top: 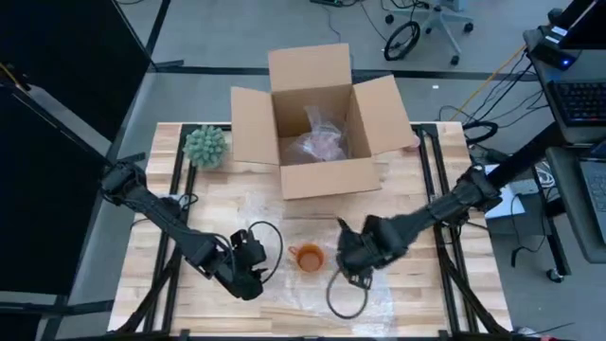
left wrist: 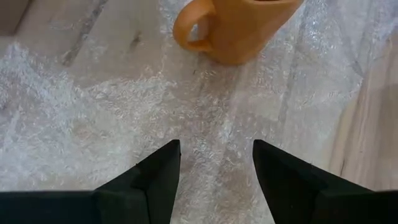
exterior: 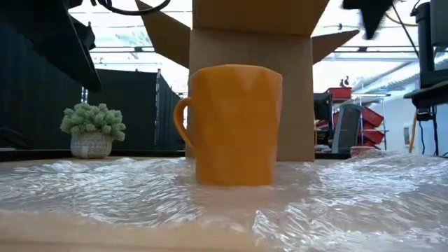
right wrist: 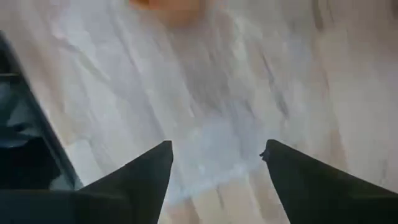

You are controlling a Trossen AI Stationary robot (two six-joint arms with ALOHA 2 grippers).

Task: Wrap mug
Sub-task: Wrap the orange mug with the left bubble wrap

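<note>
mug (top: 308, 257), orange, stands upright on bubble wrap (top: 312, 284) at lower centre; likely rigid, breakable, best taken by handle or rim. left pincer (left wrist: 214, 165) and right pincer (right wrist: 214, 155) flank it, both open, empty.

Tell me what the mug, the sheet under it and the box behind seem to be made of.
Mug: probably glazed ceramic, orange with faceted sides and a soft sheen; plastic is possible. Sheet: clear bubble wrap, with a pebbled, glinting surface. Box: brown corrugated cardboard, matte, flaps open.
</note>
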